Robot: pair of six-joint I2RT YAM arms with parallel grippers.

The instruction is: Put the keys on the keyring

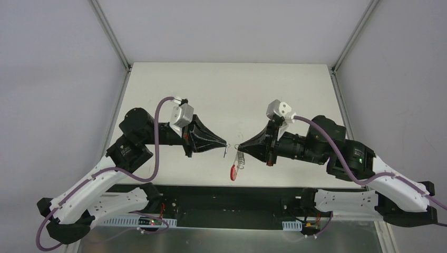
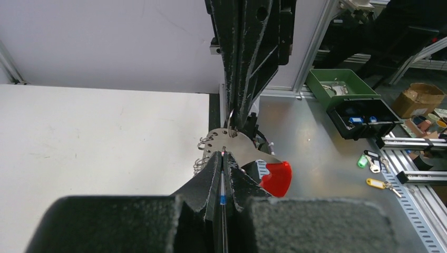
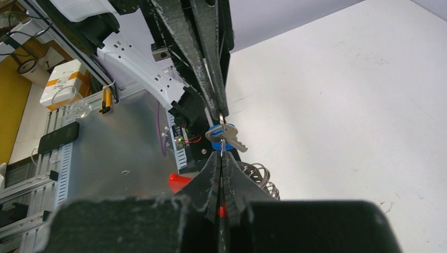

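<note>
Over the near edge of the table, centre: the left gripper (image 1: pixel 224 145) and the right gripper (image 1: pixel 238 147) point at each other, tips just apart, both raised off the surface.
Left gripper state: fingers pressed together on the keys (image 1: pixel 225 153). The blue tag (image 3: pixel 216 132) is pinched at the tip and shows as a thin blue sliver between the fingers in the left wrist view. The metal key (image 3: pixel 234 141) juts out beside the tag.
Right gripper state: fingers pressed together on the keyring (image 1: pixel 241 158). One ring is caught at the very tip. The remaining wire rings (image 3: pixel 259 177) and the red strip (image 1: pixel 233 172) dangle below it.
Keys relative to keyring: the key sits just beside the right fingertips and just above the hanging rings. Whether key and ring touch cannot be told.
Keyring relative to table: the red strip hangs lowest, near the table's near edge.
Surface: white matt table (image 1: pixel 237 89) with faint scuffs.
Room: pale grey panels stand on three sides, with aluminium posts (image 1: pixel 110 31) at the far corners.
Beside the table: a metal shelf (image 2: pixel 316 137) carries a green bin (image 2: pixel 342 89), a black bin (image 2: pixel 363 113) and loose key tags (image 2: pixel 377 183).
Edges: the left arm's elbow lies close to the left table edge, and the right arm's elbow lies close to the right edge.
Open room: the tabletop runs from the fingertips back to the rear panel, and the side panels stand well apart from both tips.
</note>
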